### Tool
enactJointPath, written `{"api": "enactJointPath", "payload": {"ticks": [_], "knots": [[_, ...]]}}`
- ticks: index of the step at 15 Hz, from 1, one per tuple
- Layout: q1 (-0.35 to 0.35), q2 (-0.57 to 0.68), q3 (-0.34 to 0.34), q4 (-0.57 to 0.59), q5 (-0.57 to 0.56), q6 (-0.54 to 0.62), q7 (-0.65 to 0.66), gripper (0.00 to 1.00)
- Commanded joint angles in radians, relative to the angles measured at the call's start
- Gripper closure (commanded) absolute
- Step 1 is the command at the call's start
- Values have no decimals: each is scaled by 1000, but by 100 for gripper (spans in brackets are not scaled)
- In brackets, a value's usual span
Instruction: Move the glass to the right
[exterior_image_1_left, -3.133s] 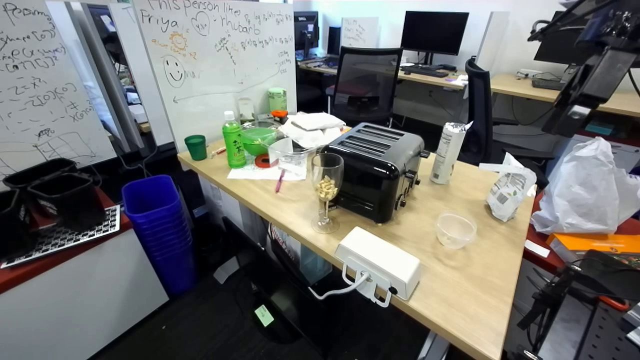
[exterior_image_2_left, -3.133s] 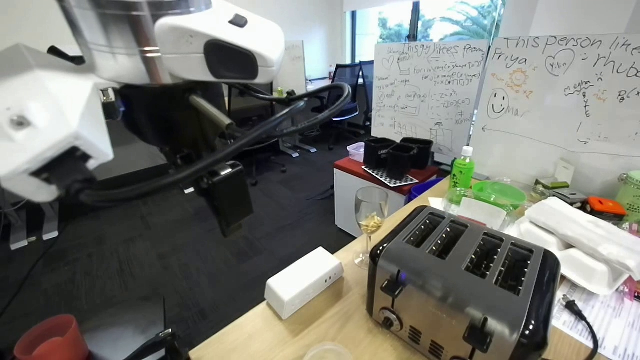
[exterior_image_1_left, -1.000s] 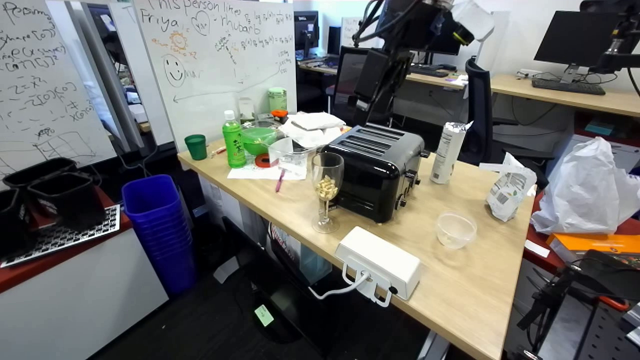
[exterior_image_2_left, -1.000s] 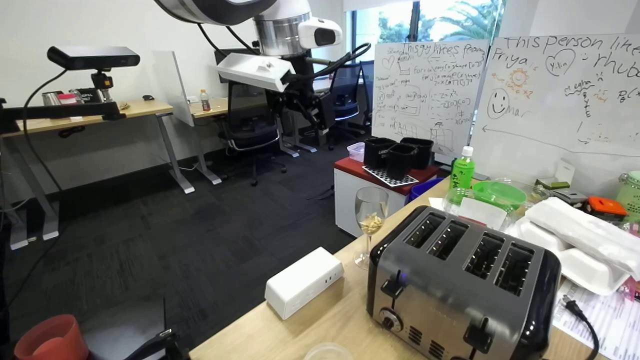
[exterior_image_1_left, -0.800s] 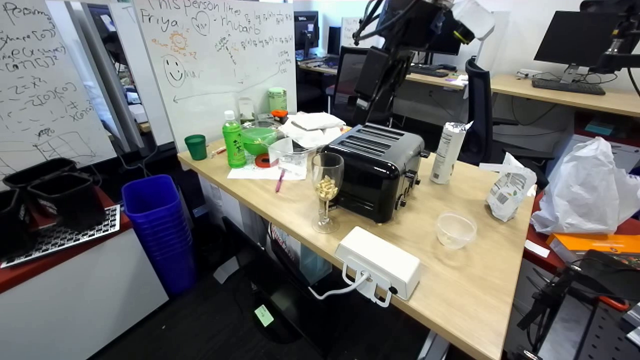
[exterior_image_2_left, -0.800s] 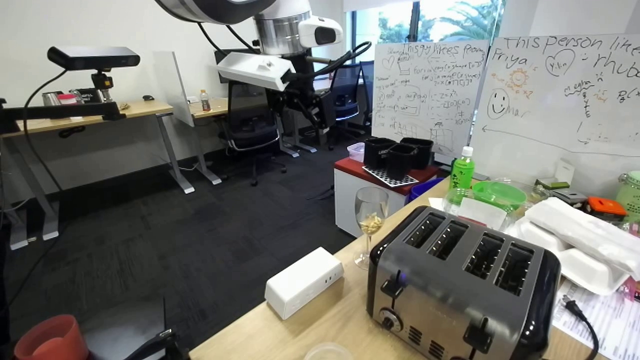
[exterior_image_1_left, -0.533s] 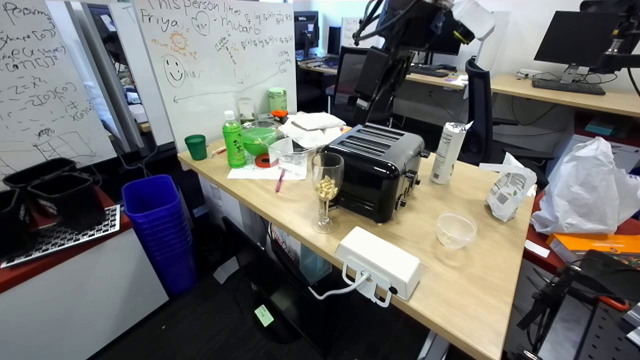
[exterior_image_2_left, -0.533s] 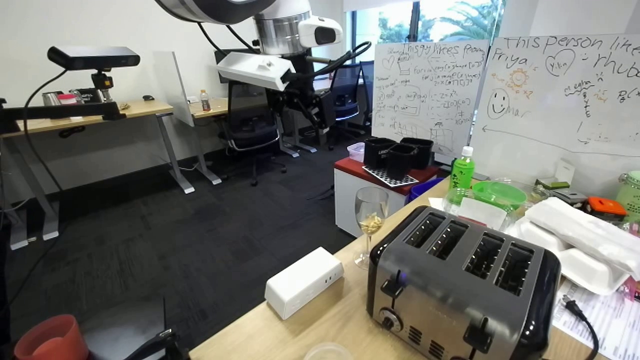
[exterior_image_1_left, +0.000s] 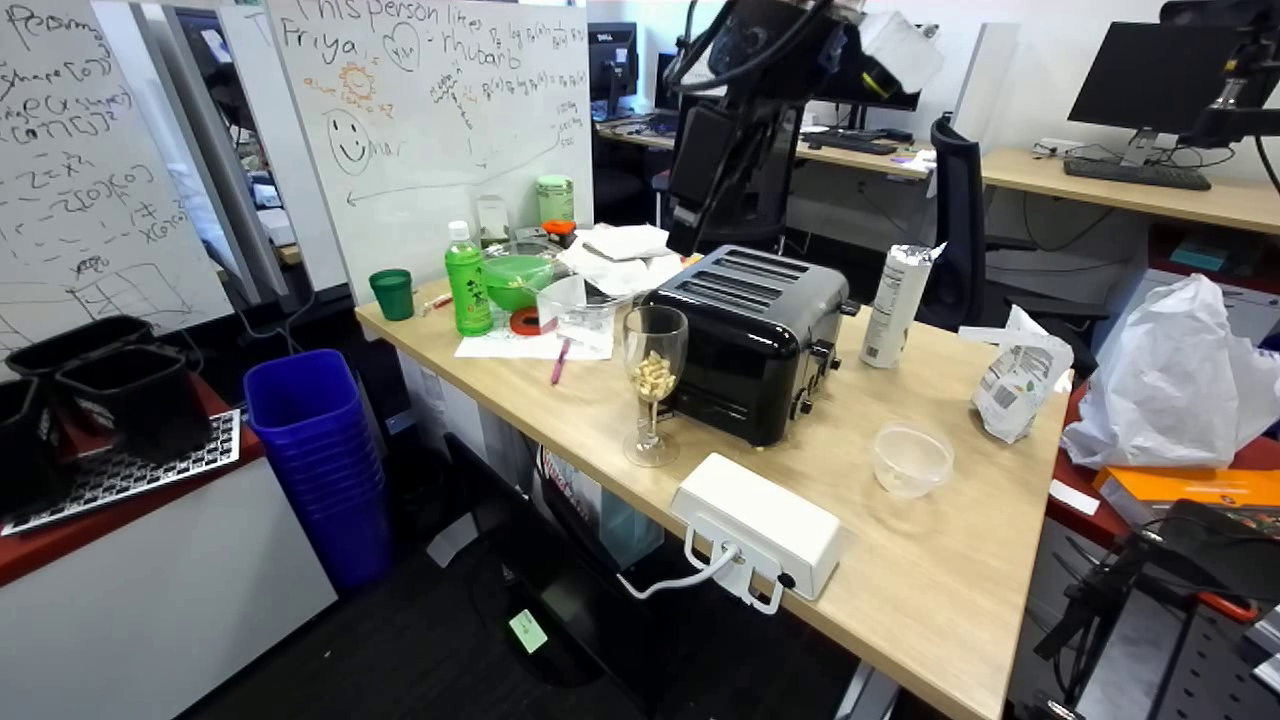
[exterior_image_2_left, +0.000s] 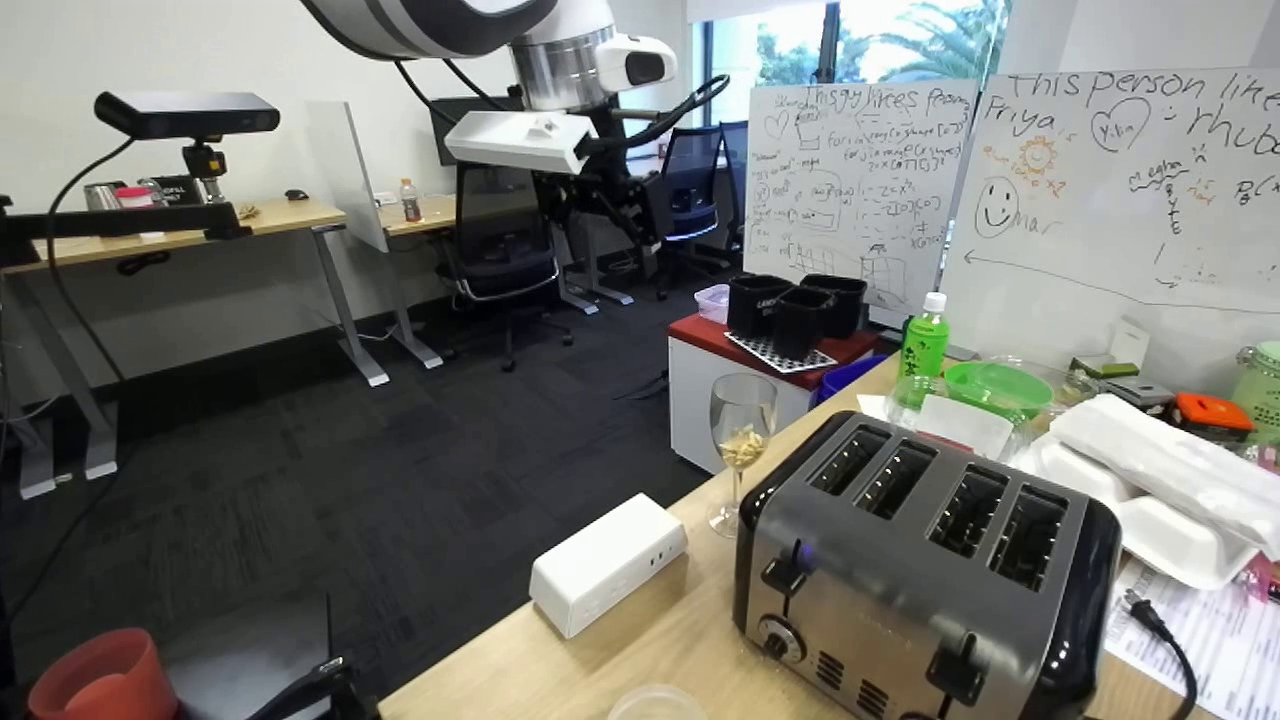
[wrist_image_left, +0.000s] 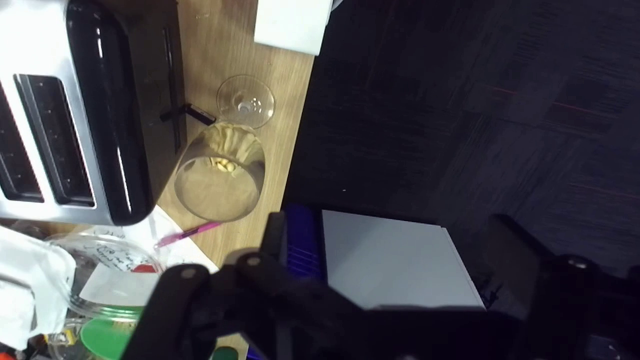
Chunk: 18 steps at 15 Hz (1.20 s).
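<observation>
Filling the left side of the wrist view, a black-and-silver toaster (wrist_image_left: 112, 115) stands just beside the glass (wrist_image_left: 217, 187); a white box (wrist_image_left: 295, 25) sits near the glass's foot, while a pink pen (wrist_image_left: 192, 233), a paper sheet (wrist_image_left: 175, 252) and a clear plastic container (wrist_image_left: 95, 309) lie past its rim. The gripper (wrist_image_left: 387, 232) has its dark fingers (wrist_image_left: 273, 237) wide apart, holding nothing, with floor (wrist_image_left: 375, 125) and a white cabinet (wrist_image_left: 395, 270) showing beyond. The glass stands off to one side of the gap between them, its open mouth facing up.

In an exterior view, the glass (exterior_image_1_left: 655, 340), pale pieces (exterior_image_1_left: 654, 376) in its bowl, stands near the edge of a wooden table (exterior_image_1_left: 930, 590), hemmed in by the toaster (exterior_image_1_left: 740, 370) and the white box (exterior_image_1_left: 757, 520). A clear plastic cup (exterior_image_1_left: 911, 460) and a silvery tube (exterior_image_1_left: 897, 310) stand on the toaster's other side. The gripper hangs higher in the frame than the rim, apart from the glass.

In an exterior view, the toaster (exterior_image_2_left: 930, 590) covers part of the foot of the glass (exterior_image_2_left: 742, 440). The gripper shows above and to the left in the frame; how far in front or behind is hard to tell. The stem runs vertical, foot down on the tabletop, bowl up.
</observation>
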Motion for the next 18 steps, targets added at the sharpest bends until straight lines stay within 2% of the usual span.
{"api": "enactJointPath", "payload": {"ticks": [1, 3, 8, 18], "knots": [[-19, 103, 33, 72, -145, 71, -6, 0], [-20, 169, 29, 111, -230, 104, 0, 0], [-25, 302, 7, 199, -315, 91, 7, 0], [-2, 451, -43, 269, -529, 141, 14, 0]]}}
